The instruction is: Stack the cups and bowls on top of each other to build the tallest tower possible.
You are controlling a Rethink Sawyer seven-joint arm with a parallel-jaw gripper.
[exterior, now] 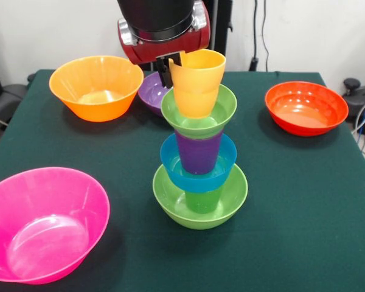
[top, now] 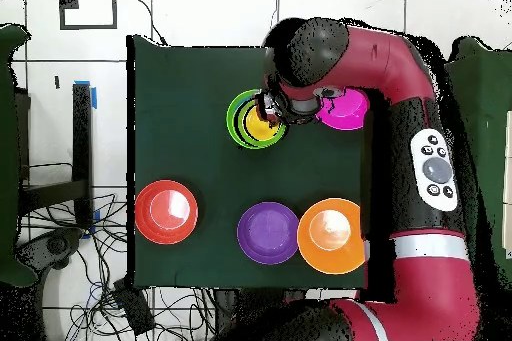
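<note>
Yellow-orange cup [exterior: 197, 81] is held by the gripper [exterior: 168, 68] at its rim, not yet seated in the small green bowl [exterior: 199, 111] atop the tower [exterior: 199, 164] directly below, while four big bowls beside it are left unstacked.

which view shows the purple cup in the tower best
The front view: the purple cup shows side-on, standing in the blue bowl under the small green bowl. From overhead, the yellow cup and the arm cover it entirely.
</note>
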